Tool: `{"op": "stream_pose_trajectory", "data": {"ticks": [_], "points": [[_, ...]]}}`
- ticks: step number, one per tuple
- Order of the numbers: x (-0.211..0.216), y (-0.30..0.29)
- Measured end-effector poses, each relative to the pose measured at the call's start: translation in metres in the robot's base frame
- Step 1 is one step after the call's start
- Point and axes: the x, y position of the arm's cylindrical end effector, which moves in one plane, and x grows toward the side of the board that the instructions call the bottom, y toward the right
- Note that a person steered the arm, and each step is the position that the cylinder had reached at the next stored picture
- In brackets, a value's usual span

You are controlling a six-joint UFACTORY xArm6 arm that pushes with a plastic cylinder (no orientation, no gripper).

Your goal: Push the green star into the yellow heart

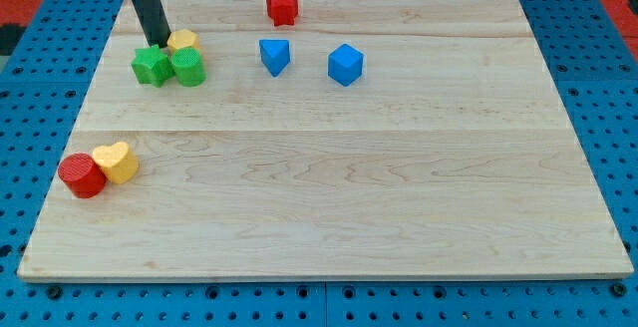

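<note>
The green star [152, 66] lies near the board's top left. A green round block [188, 67] touches its right side, and a yellow block [183, 40] sits just behind the two. My tip [158, 44] rests at the star's upper edge, just left of that yellow block. The yellow heart [118, 162] lies well below, near the board's left edge, touching a red cylinder [82, 175] on its left.
A red block [282, 6] sits at the top centre. A blue wedge-like block [275, 56] and a blue cube [346, 64] lie right of the green pair. The wooden board [399, 187] rests on a blue pegboard.
</note>
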Motion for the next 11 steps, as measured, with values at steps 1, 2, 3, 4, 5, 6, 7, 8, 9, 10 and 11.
{"op": "stream_pose_trajectory", "data": {"ticks": [1,2,3,4,5,6,7,8,9,10,11], "points": [[-0.018,0.003],[0.013,0.009],[0.037,0.008],[0.042,0.008],[0.047,-0.012],[0.069,-0.029],[0.092,-0.023],[0.084,-0.031],[0.068,-0.034],[0.054,-0.034],[0.062,-0.034]]}}
